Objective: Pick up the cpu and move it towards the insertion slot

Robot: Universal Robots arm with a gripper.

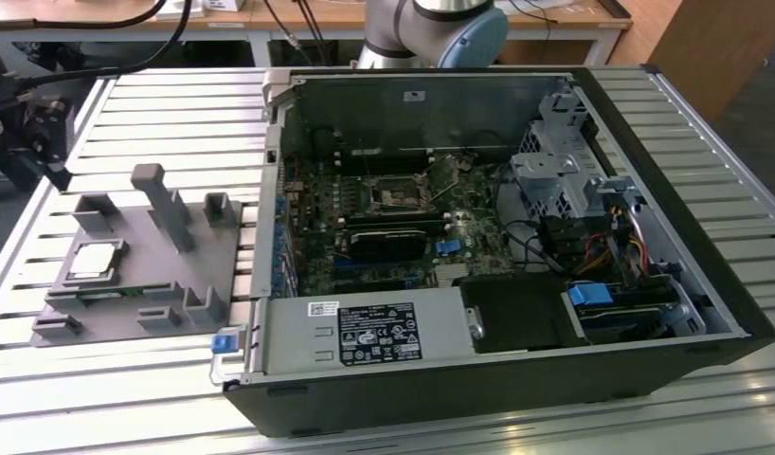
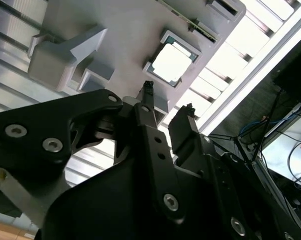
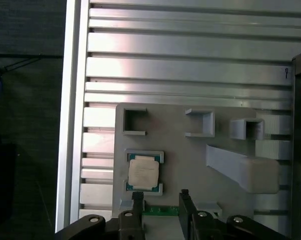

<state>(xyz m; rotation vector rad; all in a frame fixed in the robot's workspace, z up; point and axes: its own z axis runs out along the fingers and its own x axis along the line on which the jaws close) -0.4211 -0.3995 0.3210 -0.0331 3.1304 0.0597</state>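
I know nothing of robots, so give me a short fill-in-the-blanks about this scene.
1. The small flat square silver-topped cpu lies on a plastic block coloured ____.
2. The black gripper is ____ and holds nothing.
3. The square dark silver-framed insertion slot sits ____ the black computer case.
Missing words: grey; open; inside.
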